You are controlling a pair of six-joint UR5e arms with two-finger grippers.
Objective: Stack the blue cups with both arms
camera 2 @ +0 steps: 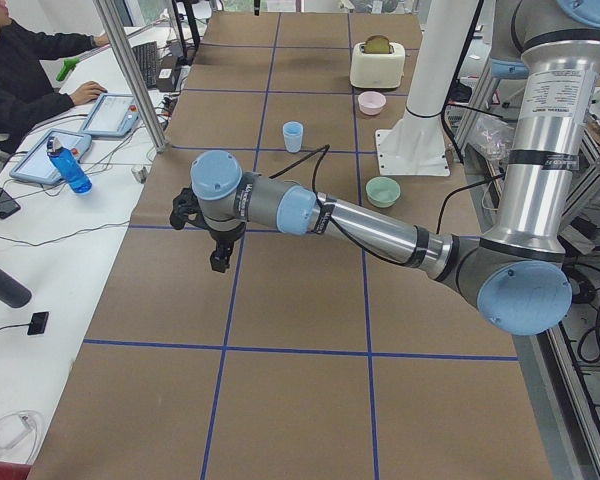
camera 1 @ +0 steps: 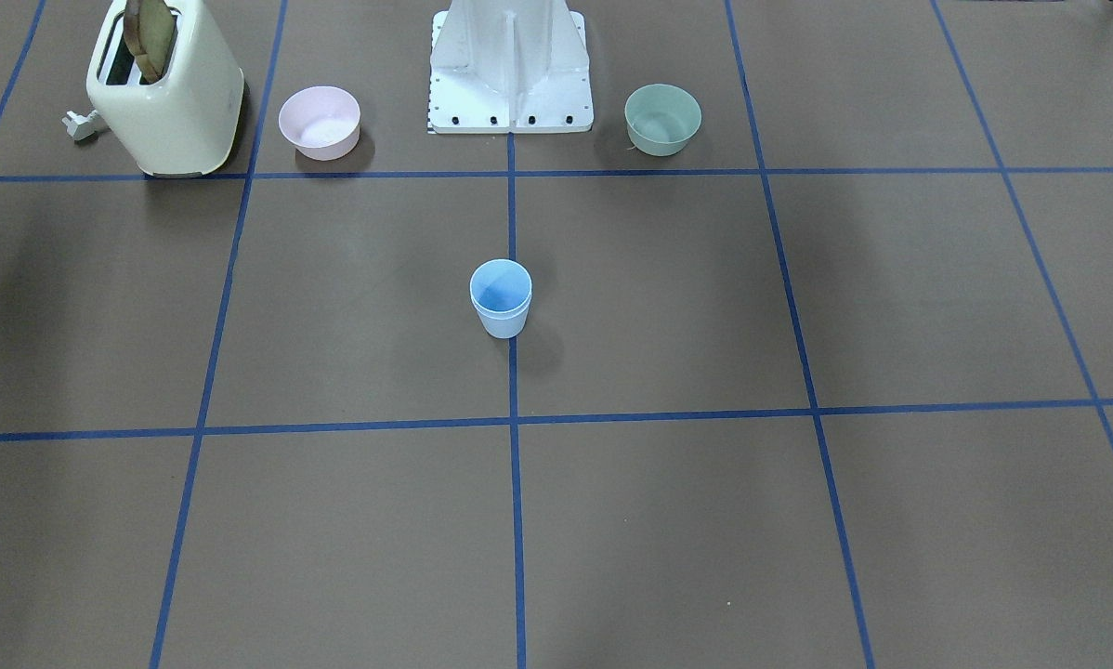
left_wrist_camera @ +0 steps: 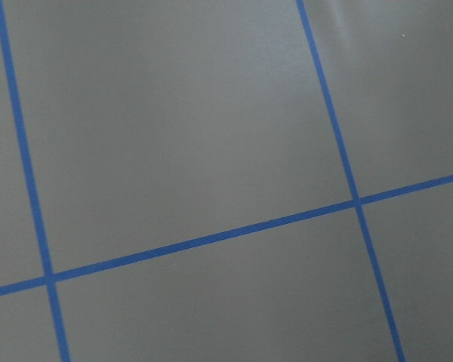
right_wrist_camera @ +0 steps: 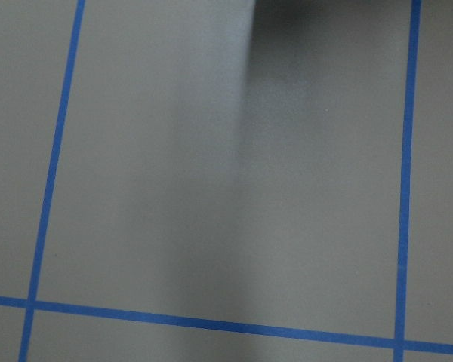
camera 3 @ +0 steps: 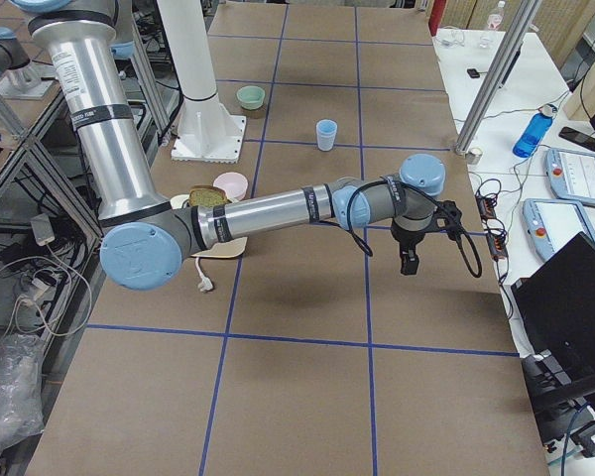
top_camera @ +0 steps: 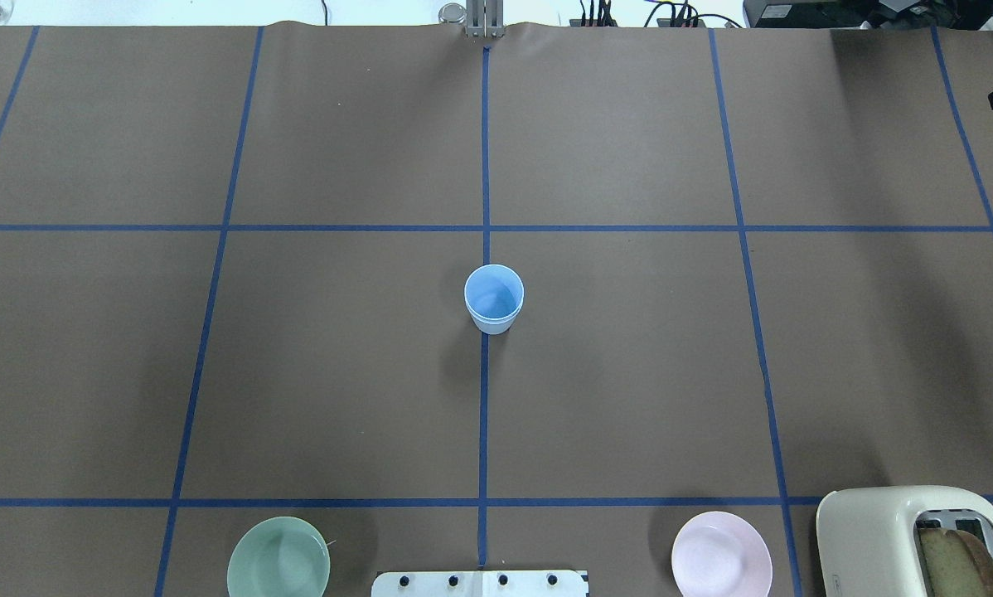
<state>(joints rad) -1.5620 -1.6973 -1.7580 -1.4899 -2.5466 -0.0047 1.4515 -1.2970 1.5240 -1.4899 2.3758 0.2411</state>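
The two pale blue cups (camera 1: 501, 299) stand nested one inside the other, upright, on the centre line of the table; two rims show one above the other. The stack also shows in the overhead view (top_camera: 494, 298) and both side views (camera 2: 293, 136) (camera 3: 325, 134). My left gripper (camera 2: 218, 262) shows only in the left side view, pointing down above the table's left end, far from the cups. My right gripper (camera 3: 409, 263) shows in the right side view, above the right end, and a bit of it at the right edge of the overhead view. I cannot tell whether either is open or shut. Both wrist views show only bare table and tape lines.
A cream toaster (camera 1: 166, 93) with bread in it, a pink bowl (camera 1: 320, 121) and a mint-green bowl (camera 1: 662, 118) stand along the robot's side, either side of the white base column (camera 1: 510, 65). A person (camera 2: 20, 70) sits at a side desk with tablets and bottles.
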